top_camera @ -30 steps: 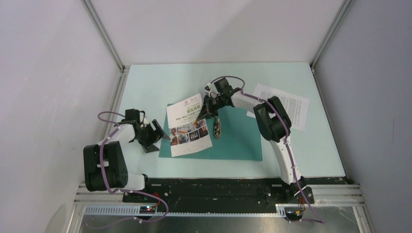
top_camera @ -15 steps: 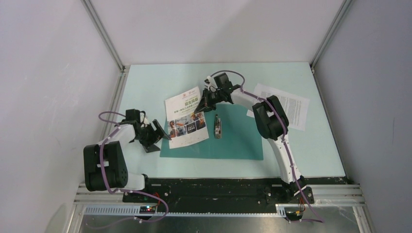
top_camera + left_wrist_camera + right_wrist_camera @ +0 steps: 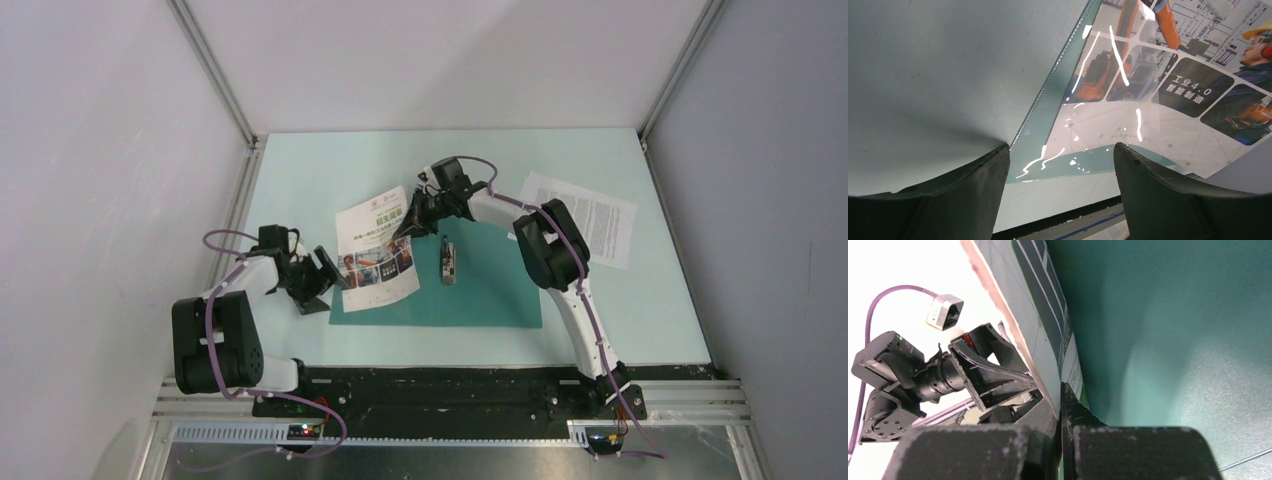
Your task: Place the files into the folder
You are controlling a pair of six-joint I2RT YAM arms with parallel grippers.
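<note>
On the table (image 3: 300, 170) the teal folder (image 3: 490, 290) lies flat before the arms, and nothing visibly pins it, so a sideways drag on the paper could slide it or swing it out of square; the brochure sheet (image 3: 375, 250) rests askew over the folder's left part, lapping past its edge, and is held only at its far right corner, so it may buckle, pivot about that pinch or tear if pulled against friction; the text sheet (image 3: 585, 218) lies well apart on the table to the right, flat against the surface, which I judge will make it hard to lift by an edge; the right gripper (image 3: 407, 224) is closed tight on the brochure's corner, a thin hold that could slip; the left gripper (image 3: 328, 272) stands wide open with nothing in it, its jaws straddling the folder's near left corner, and closing carelessly might catch brochure and folder together; the small metal clip (image 3: 449, 262) on the folder could snag a sliding sheet. Counted: one table, one folder, two sheets, two grippers, one clip.
</note>
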